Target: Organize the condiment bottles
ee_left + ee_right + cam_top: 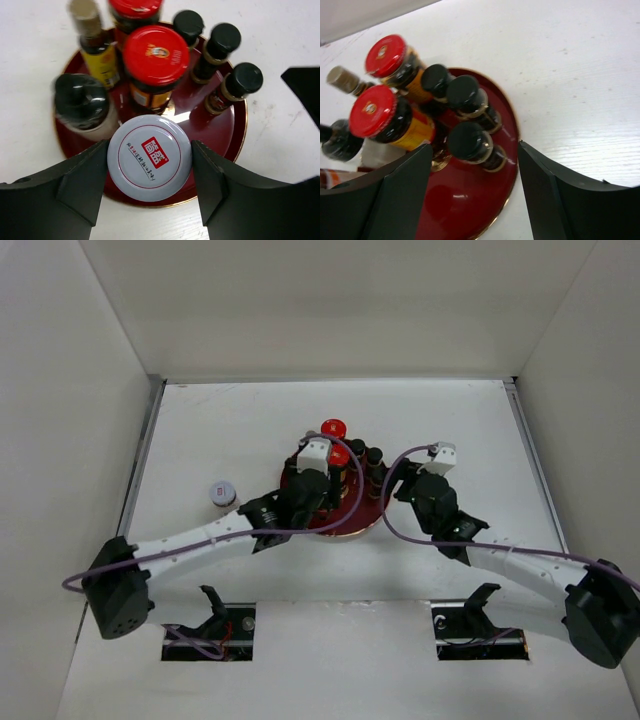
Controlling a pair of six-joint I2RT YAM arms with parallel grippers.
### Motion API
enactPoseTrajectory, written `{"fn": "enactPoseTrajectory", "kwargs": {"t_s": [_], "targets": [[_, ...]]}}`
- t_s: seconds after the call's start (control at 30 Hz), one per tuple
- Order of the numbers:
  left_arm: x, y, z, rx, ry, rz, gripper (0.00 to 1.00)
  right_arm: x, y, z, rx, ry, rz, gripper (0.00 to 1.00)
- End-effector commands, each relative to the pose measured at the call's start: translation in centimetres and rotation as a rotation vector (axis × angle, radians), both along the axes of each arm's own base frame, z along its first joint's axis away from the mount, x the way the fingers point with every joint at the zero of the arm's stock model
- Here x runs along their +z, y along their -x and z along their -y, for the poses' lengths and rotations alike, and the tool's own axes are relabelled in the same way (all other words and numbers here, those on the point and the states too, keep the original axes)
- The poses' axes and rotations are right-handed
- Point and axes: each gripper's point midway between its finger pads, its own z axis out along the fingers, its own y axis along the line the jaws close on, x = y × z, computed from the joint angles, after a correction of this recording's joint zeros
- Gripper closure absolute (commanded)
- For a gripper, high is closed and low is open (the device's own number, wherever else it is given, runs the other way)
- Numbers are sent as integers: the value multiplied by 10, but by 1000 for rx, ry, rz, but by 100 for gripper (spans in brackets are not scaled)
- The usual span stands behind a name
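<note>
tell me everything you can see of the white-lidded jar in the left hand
Only the jar's lid shows, from straight above: round, white, smooth, with a thin red ring, a red square logo and small red writing. Its body is hidden underneath. It stands upright, clamped between the left hand's black fingers, which press on opposite sides of the lid. It is over the near edge of the red tray; whether it rests on it cannot be told.

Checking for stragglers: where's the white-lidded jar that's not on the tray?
Top view: the stray white-lidded jar stands alone on the table, left of the red tray and apart from it, just beyond the left arm.
</note>
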Motion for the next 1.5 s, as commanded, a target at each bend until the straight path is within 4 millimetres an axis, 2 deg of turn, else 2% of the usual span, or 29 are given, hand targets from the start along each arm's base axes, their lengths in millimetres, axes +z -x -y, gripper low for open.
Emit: {"fn": "enactPoseTrajectory", "kwargs": {"t_s": [0.0, 0.1, 0.33, 0.5, 0.57, 0.73, 0.83, 0.97, 1.1, 1.23, 1.33, 1.47], "targets": [[67, -23, 46, -54, 189, 171, 77, 13, -6, 15, -64, -90, 29, 24], [58, -32, 67, -89, 189, 175, 77, 9, -9, 30, -105, -112, 19, 24], [31, -45, 102, -135, 170, 168, 77, 10, -9, 44, -140, -161, 23, 23], [5, -46, 115, -144, 142, 148, 73, 12, -9, 46, -145, -169, 29, 22], [0, -46, 115, -142, 130, 144, 70, 13, -8, 47, -148, -174, 32, 22], [-10, -39, 112, -134, 109, 137, 57, 14, -8, 48, -148, -178, 36, 20], [-15, -31, 111, -139, 92, 131, 42, 15, -7, 46, -141, -179, 36, 18], [-1, -18, 105, -129, 88, 159, 26, 15, -7, 47, -144, -181, 38, 17], [24, -8, 84, -68, 45, 217, 17, 15, -7, 46, -141, -181, 37, 16], [40, -2, 52, -5, 44, 244, 16, 14, -7, 45, -140, -178, 33, 16], [41, -3, 6, 106, 54, 244, 16, 15, -7, 47, -142, -180, 36, 16], [33, -8, -73, 312, 67, 209, 15, 13, -8, 44, -137, -179, 33, 16]]}}
